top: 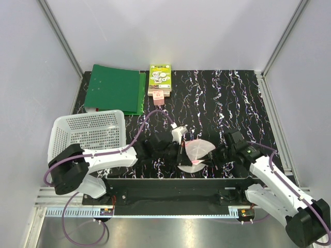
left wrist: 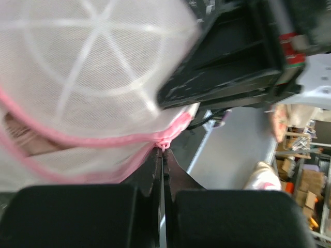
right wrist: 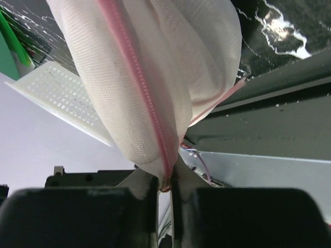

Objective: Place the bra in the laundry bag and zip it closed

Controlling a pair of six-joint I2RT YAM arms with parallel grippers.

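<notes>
Jaws pinching laundry bag (top: 196,150) trim on left gripper (left wrist: 160,155) and right gripper (right wrist: 165,183); bra (left wrist: 23,137) inside; zip looks unfinished.

Laundry bag (right wrist: 155,77) pinched at its edge
The right gripper (right wrist: 164,185) clamps the pink zip seam's lowest tip.

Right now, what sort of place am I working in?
Probably a lab robot cell, not a home: plain panel walls on aluminium framing box in a black marbled table, and the left wrist view shows storage shelves with boxes beyond.
</notes>
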